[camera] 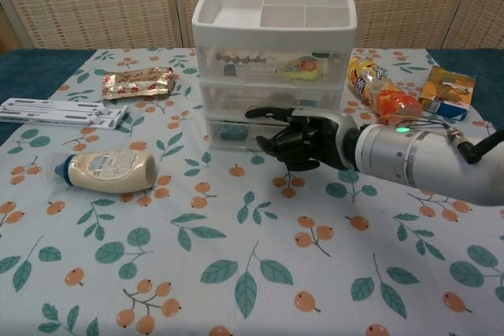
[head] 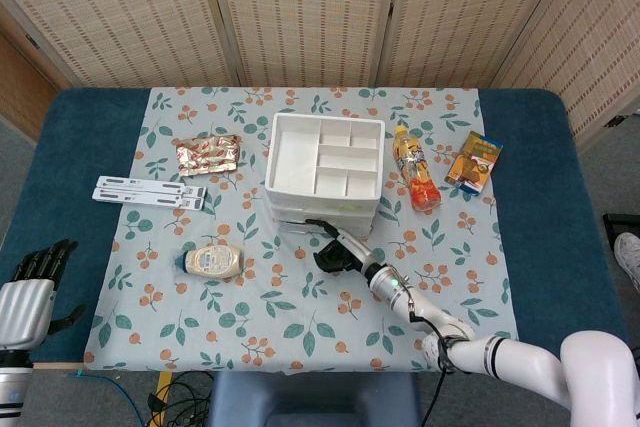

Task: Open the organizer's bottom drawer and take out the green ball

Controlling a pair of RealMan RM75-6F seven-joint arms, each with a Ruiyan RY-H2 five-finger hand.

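Chest view: right hand (camera: 303, 141) at the organizer's (camera: 272, 53) bottom drawer (camera: 236, 133) front, fingers (camera: 268, 112) curled against it; actual grip unclear. Green ball not discernible. Left hand (head: 30, 282) idle at table (head: 60, 147) edge, fingers spread, empty.

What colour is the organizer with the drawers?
White, with clear drawer fronts; the organizer shows best in the chest view.

Organizer (head: 323, 172) mid-table on the cloth (head: 250, 297). Right hand (camera: 303, 139) right before its bottom drawer (camera: 236, 131). Bottle (head: 415, 167) and carton (head: 474, 159) to its right; packet (head: 208, 153), strips (head: 150, 192), tube (head: 210, 261) to its left.
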